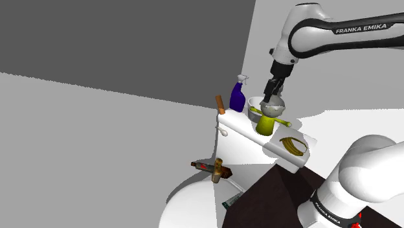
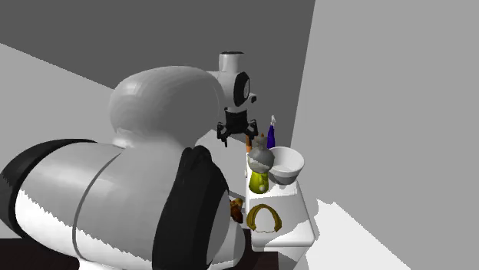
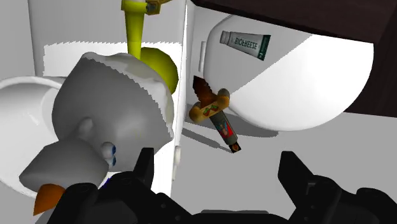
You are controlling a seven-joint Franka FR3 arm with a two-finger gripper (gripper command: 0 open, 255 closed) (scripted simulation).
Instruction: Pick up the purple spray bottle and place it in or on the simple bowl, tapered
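The purple spray bottle (image 1: 237,96) (image 2: 271,132) stands upright at the far end of a white ledge (image 1: 241,133). Beside it sits the white tapered bowl (image 1: 256,103) (image 2: 286,163) (image 3: 19,102). A grey toy duck (image 1: 272,106) (image 2: 261,157) (image 3: 108,114) rests beside the bowl. My gripper (image 1: 273,91) (image 2: 234,130) (image 3: 219,175) hangs above the duck, to the shoulder view's right of the spray bottle. It is open, with nothing between its fingers.
A yellow-green bottle (image 1: 265,124) (image 3: 156,60) and bananas (image 1: 292,146) (image 2: 264,218) share the ledge with a brown stick (image 1: 221,103). Below lie a brown toy sword and a toothpaste tube (image 1: 231,201) (image 3: 245,43) on a round white surface (image 3: 305,89).
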